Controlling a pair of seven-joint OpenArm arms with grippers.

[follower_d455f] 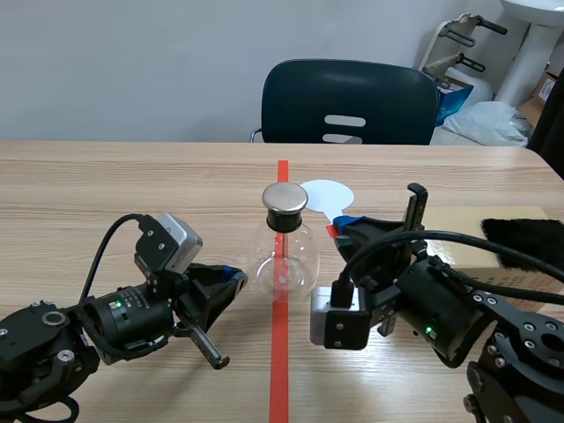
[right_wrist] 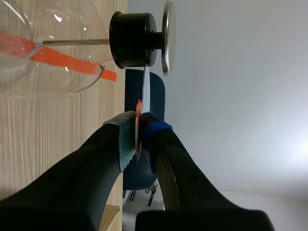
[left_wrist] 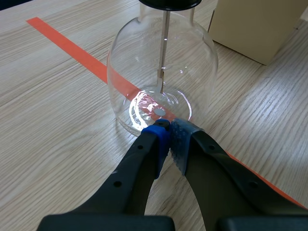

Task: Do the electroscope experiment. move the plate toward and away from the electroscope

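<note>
White plate (follower_d455f: 326,193) sits clamped in the right gripper (right_wrist: 140,134), whose fingers pinch the orange tab at its lower edge. It is held upright just beside the metal cap of the electroscope (follower_d455f: 284,251), a little apart from it. That glass flask stands on the red tape line on the table (follower_d455f: 132,185). The left gripper (left_wrist: 168,127) rests low at the flask's base, its fingers closed together on nothing.

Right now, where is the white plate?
In the scene view the white plate is held up by the right gripper, just right of the metal cap on the glass flask.
</note>
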